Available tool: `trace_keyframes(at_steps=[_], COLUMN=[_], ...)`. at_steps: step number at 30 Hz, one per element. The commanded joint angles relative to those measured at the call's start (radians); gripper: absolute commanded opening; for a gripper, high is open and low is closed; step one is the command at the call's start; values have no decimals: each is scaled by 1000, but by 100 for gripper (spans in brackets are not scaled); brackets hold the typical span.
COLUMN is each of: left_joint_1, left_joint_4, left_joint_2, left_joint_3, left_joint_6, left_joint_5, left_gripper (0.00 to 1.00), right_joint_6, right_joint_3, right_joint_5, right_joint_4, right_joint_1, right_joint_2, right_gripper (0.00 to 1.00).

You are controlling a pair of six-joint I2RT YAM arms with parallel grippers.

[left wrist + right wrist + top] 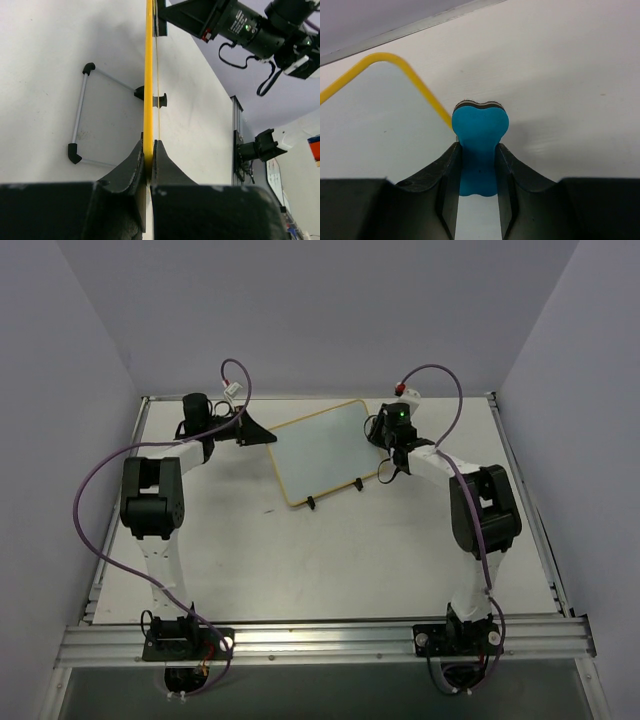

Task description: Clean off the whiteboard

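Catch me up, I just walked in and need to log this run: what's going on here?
Two arms are working on the whiteboard. The left gripper is shut on its yellow rim at the left edge. The right gripper holds a blue eraser at the board's right edge, near a rounded corner. From above, no writing is visible on the board.

Blue eraser (480, 127) in the black right gripper (477, 150) — just left of it, the whiteboard (372, 125), white with yellow rim.
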Motion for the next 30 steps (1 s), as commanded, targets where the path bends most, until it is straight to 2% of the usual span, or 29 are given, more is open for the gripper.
trace_keyframes(at_steps=[1,5,10,18,23,29,30], left_joint_1=[-20,-24,-24,-38,-32,-17,-12], left_joint_4=[-218,-269,-303,-372,-431,-539,-593], left_joint_2=[-66,-60,-57,-83,-94,-77,-71], left_joint_3=[53,60,71,88,109,160,187], left_joint_6=[302,334,360,412,438,498,533], left_joint_5=[58,37,32,6,-12,-29,-32], left_gripper=[2,2,2,2,2,2,2], right_joint_6=[-42,-65,-65,-45,-68,-145,-151], right_joint_3=[23,9,-39,-48,-54,-140,-143], right_joint_5=[-26,-49,-116,44,46,-32,-37], right_joint_4=[-134,-133,-49,-10,-186,-517,-627], right_joint_1=[-31,-34,-25,35,-6,-83,-86], right_joint_2=[14,-24,-107,-175,-250,-409,-414], right_gripper=[0,0,0,0,0,0,0])
